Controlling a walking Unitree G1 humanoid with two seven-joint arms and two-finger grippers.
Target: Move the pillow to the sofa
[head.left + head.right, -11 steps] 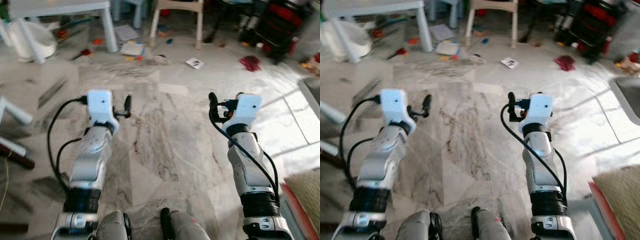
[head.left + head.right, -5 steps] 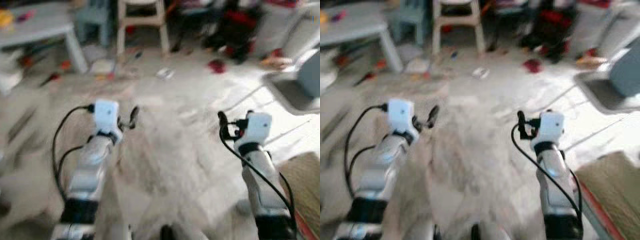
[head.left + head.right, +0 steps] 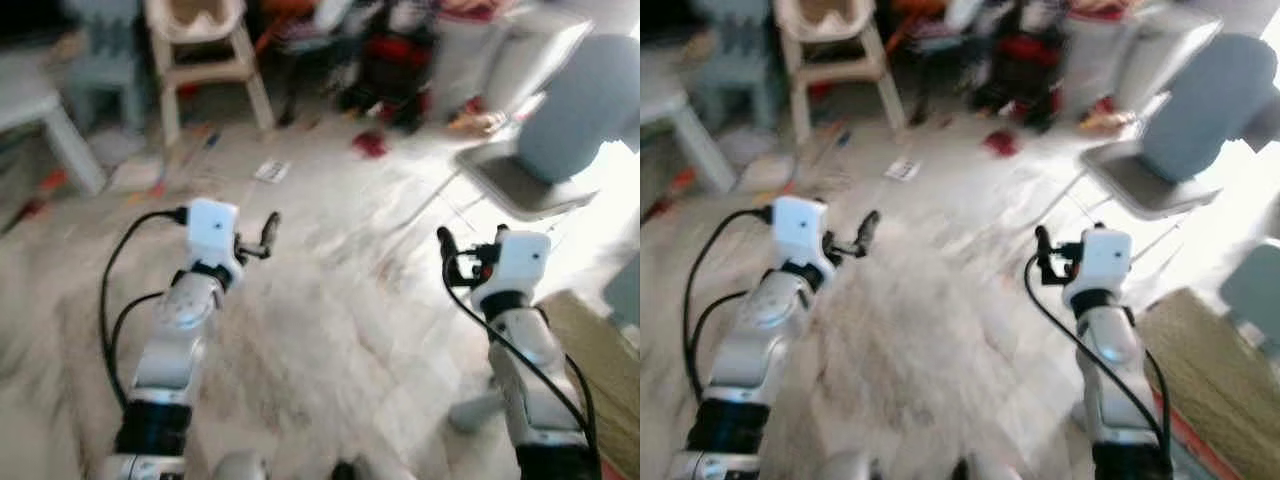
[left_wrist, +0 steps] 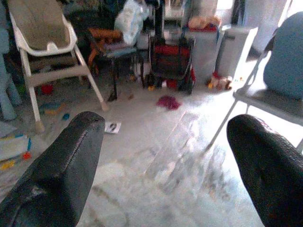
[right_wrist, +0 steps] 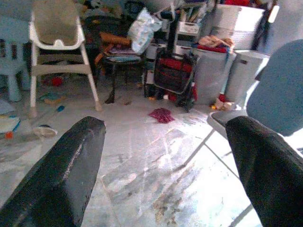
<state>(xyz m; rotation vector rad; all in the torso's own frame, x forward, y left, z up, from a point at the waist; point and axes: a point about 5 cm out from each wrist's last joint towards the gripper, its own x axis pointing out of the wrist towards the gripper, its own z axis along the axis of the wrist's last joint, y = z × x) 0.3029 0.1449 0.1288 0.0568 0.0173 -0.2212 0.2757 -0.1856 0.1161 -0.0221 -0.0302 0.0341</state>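
A blue-grey pillow (image 3: pixel 590 100) leans upright on a grey folding chair (image 3: pixel 510 180) at the far right; both wrist views also catch the pillow (image 4: pixel 286 61) (image 5: pixel 279 90). Both arms are held out in front over the marble floor, well short of the chair. My left gripper (image 3: pixel 268 235) is open, with nothing between its black fingers (image 4: pixel 71 165). My right gripper (image 3: pixel 445 250) is open too, its fingers (image 5: pixel 66 170) spread wide and empty. The picture is blurred.
A white high chair (image 3: pixel 200 40) stands at the back left, beside a white table leg (image 3: pixel 60 140). A red and black frame (image 3: pixel 395 70) and grey bins (image 4: pixel 232 47) line the back. A red cloth (image 3: pixel 370 145) and paper (image 3: pixel 270 172) lie on the floor. A woven beige mat (image 3: pixel 1210 370) lies bottom right.
The whole view has swung to the right, bringing the chair with the blue-grey pillow into sight. Both arms keep the same raised pose with open fingers.
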